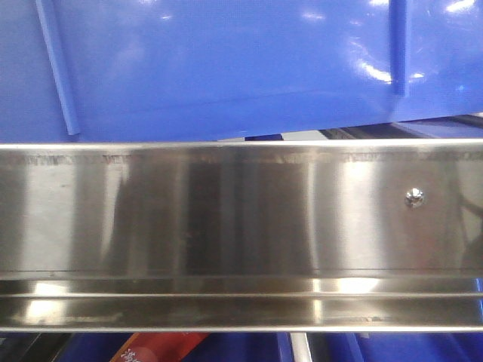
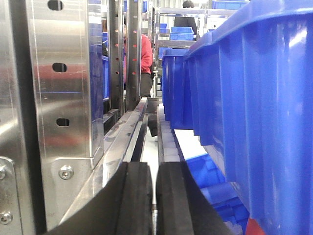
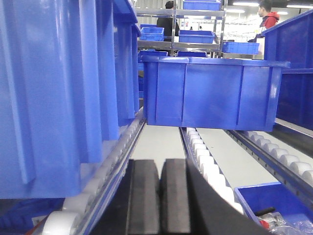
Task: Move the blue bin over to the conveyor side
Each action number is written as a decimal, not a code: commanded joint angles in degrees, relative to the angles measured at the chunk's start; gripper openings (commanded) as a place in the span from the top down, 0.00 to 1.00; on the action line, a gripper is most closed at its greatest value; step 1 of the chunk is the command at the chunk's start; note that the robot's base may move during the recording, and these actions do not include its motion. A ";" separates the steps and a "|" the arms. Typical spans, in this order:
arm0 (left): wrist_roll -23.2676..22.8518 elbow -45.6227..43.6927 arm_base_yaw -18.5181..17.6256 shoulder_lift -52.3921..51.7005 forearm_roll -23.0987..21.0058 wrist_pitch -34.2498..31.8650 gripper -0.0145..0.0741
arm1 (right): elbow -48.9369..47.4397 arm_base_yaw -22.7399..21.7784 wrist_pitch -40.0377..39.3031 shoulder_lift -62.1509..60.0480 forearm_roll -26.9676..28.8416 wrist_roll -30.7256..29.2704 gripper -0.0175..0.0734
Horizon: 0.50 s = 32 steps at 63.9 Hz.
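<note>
Blue bin (image 1: 226, 68) filled the upper front view just above a shiny steel rail (image 1: 226, 219), left gripper (image 2: 154, 200) clenched empty with the bin's ribbed wall on its right, right gripper (image 3: 159, 196) clenched empty with the bin on its left, white rollers (image 3: 203, 152) lay ahead, small screw (image 1: 413, 197) sat in the rail.

A brightly lit warehouse.
Slotted steel upright (image 2: 63, 83) left of my left gripper (image 2: 153, 196); steel shelves (image 3: 195, 45) and ceiling lights (image 3: 244, 4) far ahead.
</note>
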 commanded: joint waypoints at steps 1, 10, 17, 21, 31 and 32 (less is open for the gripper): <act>0.00 -0.16 -0.09 -0.18 0.13 -1.48 0.81 | -0.02 0.11 -2.19 -0.15 -0.49 -0.49 0.88; 0.00 -0.16 -0.09 -0.18 0.13 -2.10 0.81 | -0.02 0.11 -4.01 -0.15 -0.49 -0.49 0.88; 0.00 -0.16 -0.09 -0.18 0.13 -7.57 0.81 | -0.02 0.11 -11.13 -0.15 -0.49 -0.49 0.88; 0.00 -0.16 -0.09 -0.18 0.13 -12.56 0.81 | -0.02 0.11 -17.78 -0.15 -0.49 0.54 0.88; 0.00 -6.25 -0.09 -0.18 0.13 -12.35 0.81 | -7.88 0.11 -17.44 -0.15 -0.49 0.67 0.88; 0.00 -7.16 -0.09 -0.18 0.13 -11.64 0.81 | -9.18 0.11 -15.69 -0.15 -0.49 0.67 0.88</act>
